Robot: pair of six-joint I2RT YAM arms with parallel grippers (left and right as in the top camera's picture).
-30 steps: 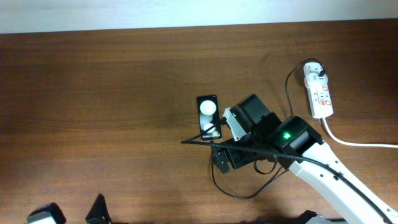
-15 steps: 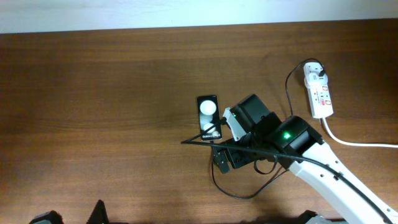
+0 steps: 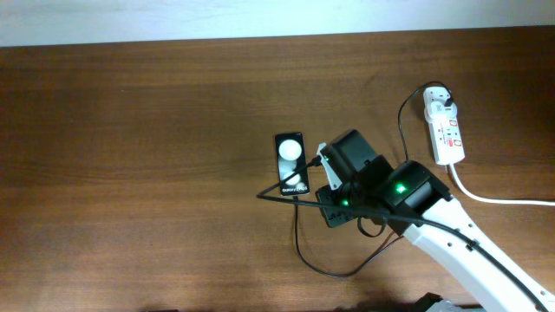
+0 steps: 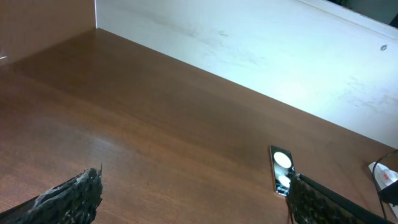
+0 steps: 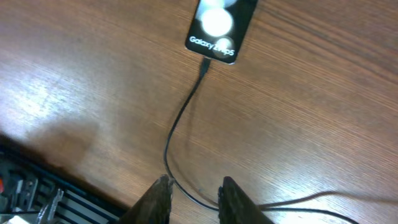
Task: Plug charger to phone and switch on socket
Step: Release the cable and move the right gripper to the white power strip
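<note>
- Where is the phone?
- The phone (image 3: 290, 160) lies flat near the middle of the desk (image 3: 130, 156). Its long side points from the robot to the far wall.
- And the charger?
- The charger (image 5: 168, 146) is the thin black cable. Its plug tip (image 5: 204, 66) sits right at the near end of the phone. I cannot tell if it is pushed all the way in.
- What do the right fingers do?
- The right fingers (image 5: 160, 199) are well above the desk, on the robot's side. They stand close together with a small gap, and the cable lies on the desk below them. They do not squeeze it, as far as I can see.
- So which way is the push?
- I think straight ahead, along the phone's long side.
- And the left fingers?
- The left fingers (image 4: 68, 199) are spread wide and hold nothing. They are well apart from the phone, so the right arm is nearer.
- Where is the socket?
- The socket (image 3: 444, 126) lies off to the right, near the far edge of the desk. Only the cable crosses the wood in between, so I think there is room to reach.
</note>
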